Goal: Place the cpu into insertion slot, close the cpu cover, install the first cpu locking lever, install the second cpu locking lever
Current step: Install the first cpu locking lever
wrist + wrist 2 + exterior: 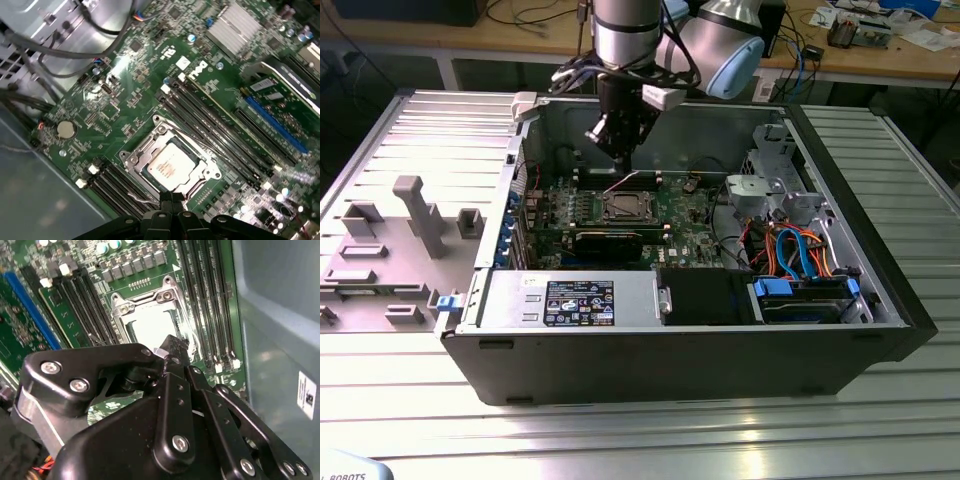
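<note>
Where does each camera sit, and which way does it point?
Exterior view: stands off the arm, looks down into the computer case; arm and tool show.
Second wrist view: rides the wrist, looks past the tool's links at the cpu.
First wrist view: rides the wrist, looks down on the green circuit board; the tool shows.
Shared: both wrist views show cpu and tool.

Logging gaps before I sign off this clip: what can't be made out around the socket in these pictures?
1. Second wrist view: the hand hides one side of the insertion slot.
2. First wrist view: the hand covers one corner of the cpu cover.
3. Exterior view: the cpu is too small to judge its seating.
</note>
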You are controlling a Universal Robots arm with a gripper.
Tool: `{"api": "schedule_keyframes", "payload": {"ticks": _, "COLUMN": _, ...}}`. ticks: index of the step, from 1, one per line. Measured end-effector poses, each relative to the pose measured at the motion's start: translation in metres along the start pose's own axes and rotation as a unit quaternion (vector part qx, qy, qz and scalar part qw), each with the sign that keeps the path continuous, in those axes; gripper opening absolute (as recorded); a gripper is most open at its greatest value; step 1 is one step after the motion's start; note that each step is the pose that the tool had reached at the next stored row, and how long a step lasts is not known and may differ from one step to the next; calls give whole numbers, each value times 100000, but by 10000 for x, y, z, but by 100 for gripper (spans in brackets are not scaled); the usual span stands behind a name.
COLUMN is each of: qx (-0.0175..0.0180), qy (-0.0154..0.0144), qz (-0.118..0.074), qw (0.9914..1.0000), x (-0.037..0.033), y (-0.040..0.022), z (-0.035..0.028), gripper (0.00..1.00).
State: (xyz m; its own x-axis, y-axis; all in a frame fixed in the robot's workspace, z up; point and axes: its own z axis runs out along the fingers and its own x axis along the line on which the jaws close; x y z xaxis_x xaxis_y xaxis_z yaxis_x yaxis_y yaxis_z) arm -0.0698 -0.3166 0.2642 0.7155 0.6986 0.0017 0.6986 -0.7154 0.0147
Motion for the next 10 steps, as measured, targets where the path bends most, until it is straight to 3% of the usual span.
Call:
{"api": "schedule_keyframes", "payload": {"ticks": 2, "qx": 8, "qy": -90, "qz": -3082, "qw": 99952, "x": 0, "y": 0, "z": 4, "gripper": 11}}
{"api": "schedule_keyframes", "payload": {"ticks": 5, "qx": -26, "qy": -208, "qz": -6875, "qw": 99763, "x": 0, "y": 0, "z": 8, "gripper": 11}}
{"api": "schedule_keyframes", "payload": {"ticks": 9, "qx": -97, "qy": -352, "qz": -10668, "qw": 99429, "x": 0, "y": 0, "z": 12, "gripper": 11}}
{"api": "schedule_keyframes", "payload": {"ticks": 10, "qx": -140, "qy": -425, "qz": -12321, "qw": 99237, "x": 0, "y": 0, "z": 14, "gripper": 11}}
